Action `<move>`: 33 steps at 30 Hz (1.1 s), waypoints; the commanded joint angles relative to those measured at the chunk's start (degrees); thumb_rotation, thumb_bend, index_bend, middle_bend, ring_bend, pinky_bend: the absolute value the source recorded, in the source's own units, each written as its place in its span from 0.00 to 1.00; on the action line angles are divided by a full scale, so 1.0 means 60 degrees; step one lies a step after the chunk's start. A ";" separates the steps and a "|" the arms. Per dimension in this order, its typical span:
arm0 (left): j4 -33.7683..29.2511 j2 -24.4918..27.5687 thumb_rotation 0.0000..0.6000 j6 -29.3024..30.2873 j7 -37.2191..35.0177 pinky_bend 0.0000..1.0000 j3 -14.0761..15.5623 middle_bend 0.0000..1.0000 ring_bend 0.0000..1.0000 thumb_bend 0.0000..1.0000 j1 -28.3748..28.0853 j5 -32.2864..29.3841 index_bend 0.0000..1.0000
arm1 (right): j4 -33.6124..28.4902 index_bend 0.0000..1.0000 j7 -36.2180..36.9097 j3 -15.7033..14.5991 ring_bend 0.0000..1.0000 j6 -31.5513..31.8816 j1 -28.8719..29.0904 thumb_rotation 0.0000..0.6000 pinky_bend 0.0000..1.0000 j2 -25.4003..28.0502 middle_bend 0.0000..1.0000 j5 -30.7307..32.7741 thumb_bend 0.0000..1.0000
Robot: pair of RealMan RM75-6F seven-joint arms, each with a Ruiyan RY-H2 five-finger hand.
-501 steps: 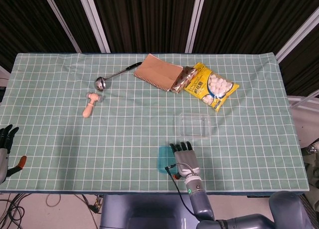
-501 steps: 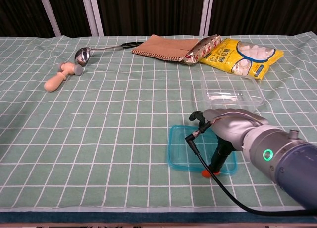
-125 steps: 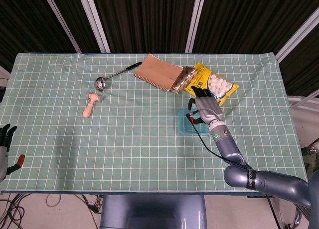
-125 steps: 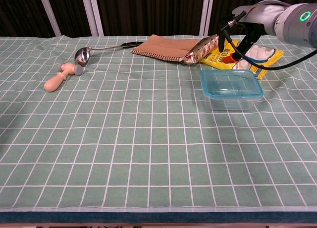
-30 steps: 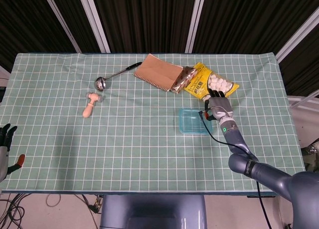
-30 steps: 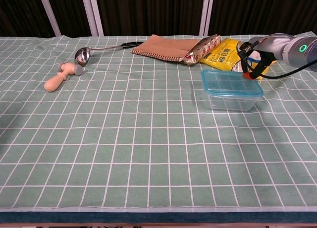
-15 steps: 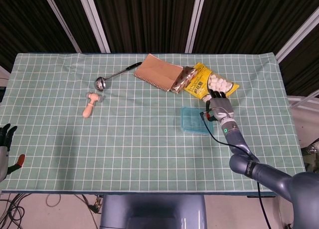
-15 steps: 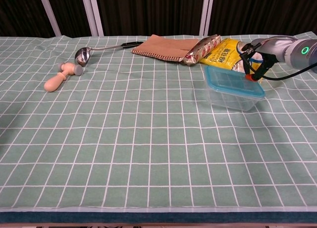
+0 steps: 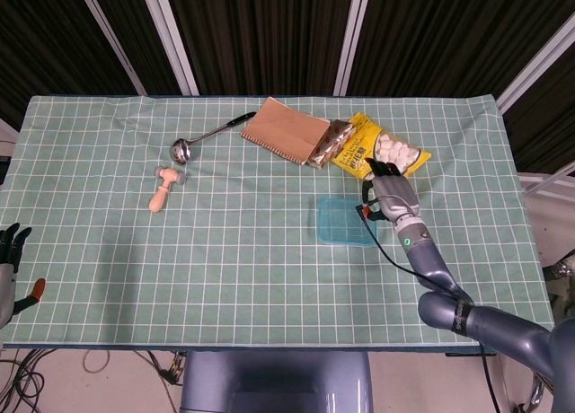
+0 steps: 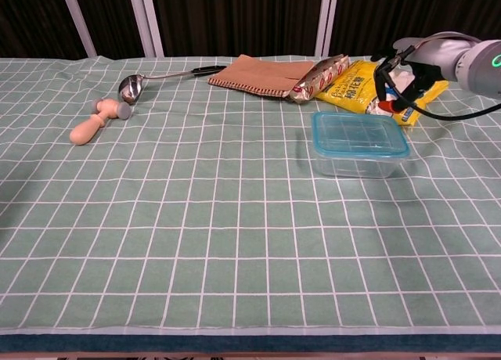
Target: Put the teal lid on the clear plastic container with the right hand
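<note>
The clear plastic container [image 9: 342, 233] [image 10: 358, 161] stands level on the checked cloth, right of centre, with the teal lid [image 9: 342, 220] [image 10: 358, 133] lying flat on its rim. My right hand [image 9: 392, 196] [image 10: 408, 72] hovers just off the container's far right corner, over the yellow bag. Its fingers are loosely apart, hold nothing, and are clear of the lid. My left hand [image 9: 8, 250] hangs off the table's left edge with its fingers spread and empty; the chest view does not show it.
Behind the container lie a yellow marshmallow bag [image 9: 402, 159] [image 10: 354, 86], a snack packet [image 9: 330, 144] [image 10: 319, 76] and a brown notebook [image 9: 286, 130] [image 10: 258, 73]. A metal ladle [image 9: 183, 147] [image 10: 130, 86] and a wooden hammer [image 9: 162, 188] [image 10: 92, 124] lie at far left.
The container, tipped up half a second ago, has slid a little left and settled flat. My right hand has lifted off the lid's right edge.
</note>
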 commanded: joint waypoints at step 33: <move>0.0005 0.0027 1.00 -0.0008 -0.0044 0.00 0.0025 0.00 0.00 0.33 -0.0005 0.0036 0.09 | -0.1646 0.66 0.0495 -0.0829 0.00 0.0993 -0.1443 1.00 0.00 0.0417 0.00 -0.1757 0.57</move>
